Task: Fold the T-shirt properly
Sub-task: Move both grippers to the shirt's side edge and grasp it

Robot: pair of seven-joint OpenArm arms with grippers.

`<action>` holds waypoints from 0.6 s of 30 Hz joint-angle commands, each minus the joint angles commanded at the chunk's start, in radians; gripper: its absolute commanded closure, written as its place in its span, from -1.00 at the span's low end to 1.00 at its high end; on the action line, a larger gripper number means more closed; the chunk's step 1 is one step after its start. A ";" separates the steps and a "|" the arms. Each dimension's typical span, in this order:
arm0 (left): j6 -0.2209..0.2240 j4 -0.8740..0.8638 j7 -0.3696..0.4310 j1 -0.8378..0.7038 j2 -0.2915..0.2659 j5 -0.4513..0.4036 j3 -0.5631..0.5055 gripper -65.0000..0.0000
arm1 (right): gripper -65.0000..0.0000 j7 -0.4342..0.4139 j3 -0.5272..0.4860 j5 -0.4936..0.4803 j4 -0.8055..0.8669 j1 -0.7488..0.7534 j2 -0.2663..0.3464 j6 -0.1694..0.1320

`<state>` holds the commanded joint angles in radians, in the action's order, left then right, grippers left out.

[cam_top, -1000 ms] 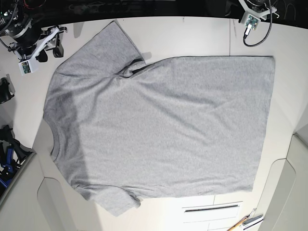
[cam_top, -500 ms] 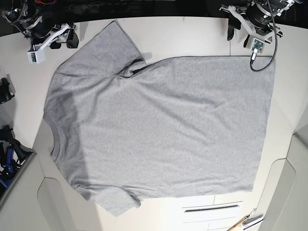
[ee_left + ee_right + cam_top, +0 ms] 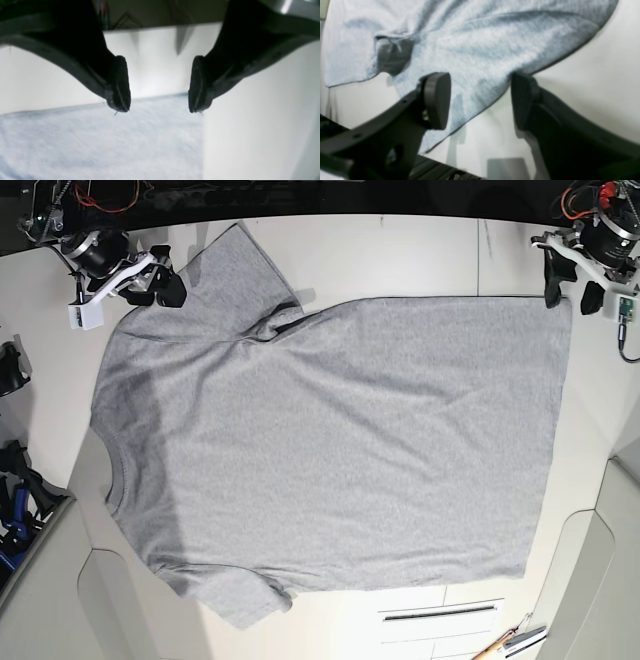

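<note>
- Left gripper point(image 3: 572, 283) hangs with jaws wide and nothing between them, over the shirt's point(image 3: 340, 450) far hem corner; the wrist view shows that corner just under the fingertips point(image 3: 120, 85)
- Right gripper point(image 3: 160, 280) is likewise wide and empty, straddling the far sleeve's point(image 3: 475, 82) edge
- Shirt lies flat and spread on the table point(image 3: 400, 255), collar point(image 3: 108, 465) toward the right arm's side, a small pucker at the far armpit
- Thin, limp cotton likely: light, will sag and drag, so pinch both layers at hem corner and sleeve edge, then lift evenly
</note>
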<state>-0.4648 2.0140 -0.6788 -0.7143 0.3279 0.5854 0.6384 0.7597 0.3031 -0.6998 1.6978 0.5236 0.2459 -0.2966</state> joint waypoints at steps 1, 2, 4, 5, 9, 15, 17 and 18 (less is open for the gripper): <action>0.000 -0.045 -0.002 0.019 0.010 0.017 0.003 -0.35 | -0.19 0.000 -0.002 0.000 0.000 0.000 0.000 0.000; 0.000 -0.094 -0.008 0.042 0.020 0.032 0.003 -0.35 | -0.19 0.000 -0.003 0.000 0.000 0.000 0.000 0.000; -0.028 -0.190 -0.024 0.091 0.037 0.072 0.003 -0.35 | -0.19 0.000 -0.003 0.000 0.000 -0.002 0.000 -0.015; -0.042 -0.234 -0.039 0.114 0.042 0.104 0.003 -0.35 | -0.19 0.000 -0.003 0.000 0.000 -0.002 0.000 -0.022; -0.103 -0.349 -0.117 0.185 0.050 0.262 0.003 -0.35 | -0.19 0.000 -0.003 0.000 0.000 -0.002 0.000 -0.024; -0.128 -0.398 -0.148 0.199 0.049 0.316 0.002 -0.35 | -0.19 0.004 -0.004 -0.043 0.000 -0.002 0.000 -0.055; -0.127 -0.407 -0.145 0.199 0.049 0.315 0.002 -0.35 | -0.19 0.004 -0.010 -0.052 0.000 -0.002 0.000 -0.063; -0.127 -0.411 -0.138 0.199 0.050 0.311 0.003 -0.35 | -0.19 0.004 -0.016 -0.052 0.000 -0.002 0.000 -0.063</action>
<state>-0.5922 1.6028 -0.8173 -0.5152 0.3775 0.8967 0.6411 0.7635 0.2871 -0.7521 1.6978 0.5220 0.2459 -0.3599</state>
